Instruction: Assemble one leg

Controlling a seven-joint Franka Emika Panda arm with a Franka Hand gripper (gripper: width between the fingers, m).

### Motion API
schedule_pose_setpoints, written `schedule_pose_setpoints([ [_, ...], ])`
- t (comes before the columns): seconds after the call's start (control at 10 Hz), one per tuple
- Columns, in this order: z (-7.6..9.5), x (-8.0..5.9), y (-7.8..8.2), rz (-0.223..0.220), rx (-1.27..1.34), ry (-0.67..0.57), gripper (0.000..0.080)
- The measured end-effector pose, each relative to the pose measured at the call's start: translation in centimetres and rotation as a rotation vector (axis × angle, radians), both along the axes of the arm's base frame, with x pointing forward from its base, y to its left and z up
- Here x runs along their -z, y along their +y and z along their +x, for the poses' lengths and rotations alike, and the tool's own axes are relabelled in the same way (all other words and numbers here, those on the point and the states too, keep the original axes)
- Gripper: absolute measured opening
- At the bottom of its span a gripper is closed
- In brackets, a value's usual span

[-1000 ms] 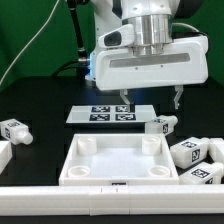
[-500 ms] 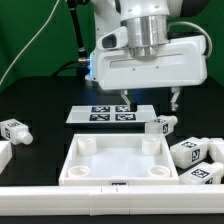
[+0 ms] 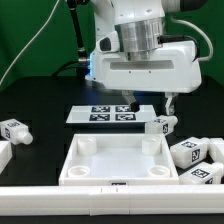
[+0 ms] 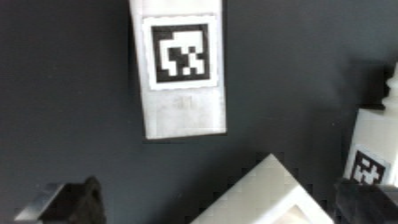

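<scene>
Several white legs with marker tags lie on the black table: one leg (image 3: 160, 125) just under my right-hand finger, two more (image 3: 188, 152) (image 3: 201, 173) at the exterior view's right, and one (image 3: 14, 130) at its left. My gripper (image 3: 148, 104) hangs open and empty above the table, between the marker board (image 3: 110, 114) and the nearest leg. In the wrist view my gripper (image 4: 222, 205) shows only two dark fingertips (image 4: 75, 203) at the picture's edge, with that leg (image 4: 374, 150) partly in view beside them.
The large white square tray-like panel (image 3: 72, 160) with corner holes lies in front of my gripper; its corner (image 4: 285, 195) shows in the wrist view. A long white rail (image 3: 60, 190) runs along the front edge.
My gripper has turned clearly but stayed in the same place. The legs and the panel have not moved.
</scene>
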State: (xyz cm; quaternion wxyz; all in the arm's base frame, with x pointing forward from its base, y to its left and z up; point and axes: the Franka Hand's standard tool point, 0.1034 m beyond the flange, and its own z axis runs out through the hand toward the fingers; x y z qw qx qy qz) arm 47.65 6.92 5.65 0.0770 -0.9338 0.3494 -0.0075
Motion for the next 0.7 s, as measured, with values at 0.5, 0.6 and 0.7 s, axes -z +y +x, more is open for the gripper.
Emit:
schedule_pose_setpoints([
  [0.5,-0.8,1.0,-2.1,0.168,-0.077,0.254,0.0649],
  [0.6,-1.2,1.1,-1.8,0.197,-0.081,0.303,0.0649],
  [0.7,-1.7,1.1,-1.5,0.24,-0.09,0.374,0.0649],
])
